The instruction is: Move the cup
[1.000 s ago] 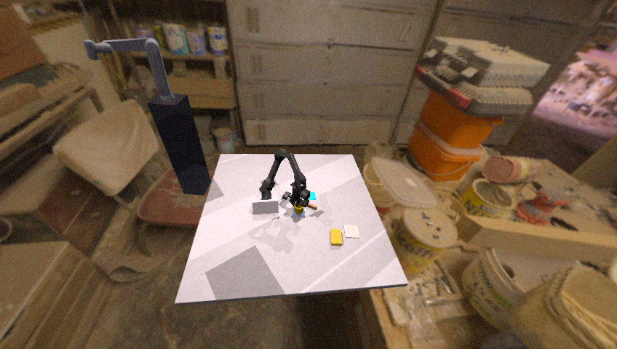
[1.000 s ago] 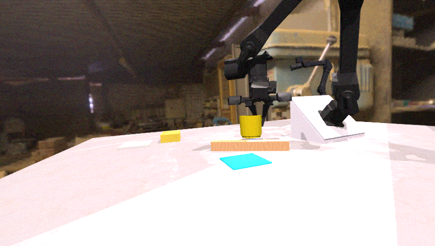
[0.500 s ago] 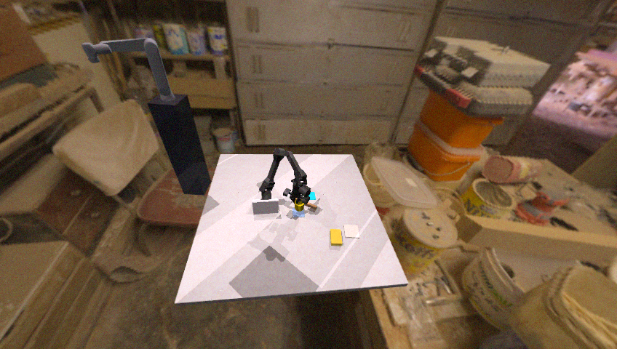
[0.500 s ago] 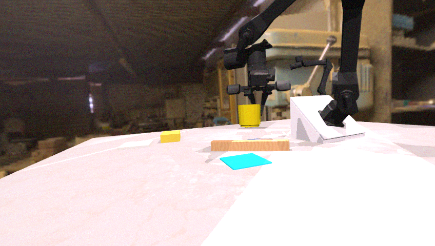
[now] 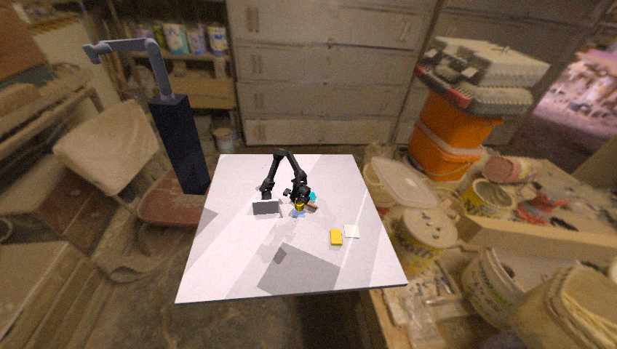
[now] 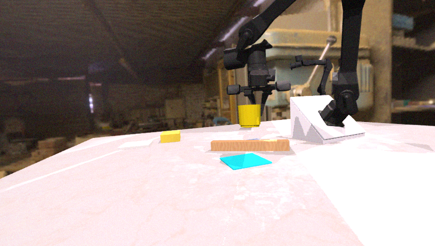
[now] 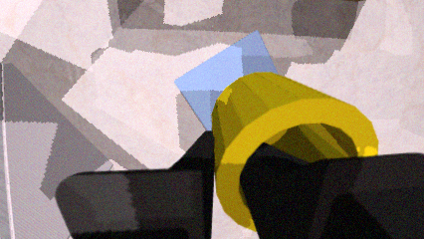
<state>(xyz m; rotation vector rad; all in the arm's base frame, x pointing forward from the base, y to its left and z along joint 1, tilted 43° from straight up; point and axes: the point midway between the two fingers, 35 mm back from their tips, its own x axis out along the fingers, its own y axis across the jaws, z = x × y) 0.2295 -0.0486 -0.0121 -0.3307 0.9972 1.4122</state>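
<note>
My gripper point(image 6: 255, 100) is shut on the rim of the yellow cup point(image 6: 249, 115) and holds it upright a little above the table. In the wrist view one finger is inside the cup point(image 7: 289, 134) and one outside, and the light blue pad point(image 7: 226, 75) lies below and behind it. That blue pad point(image 5: 297, 212) sits under the cup point(image 5: 299, 204) in the top view. The cyan pad point(image 6: 245, 160) lies on the near side of a wooden bar point(image 6: 250, 145). The marbles are hidden inside the cup.
A yellow block point(image 6: 170, 136) and a flat white tile point(image 5: 351, 230) lie to one side. The arm's white wedge base point(image 6: 323, 123) stands close to the cup. A dark blue post point(image 5: 179, 142) with a grey camera arm stands beside the table.
</note>
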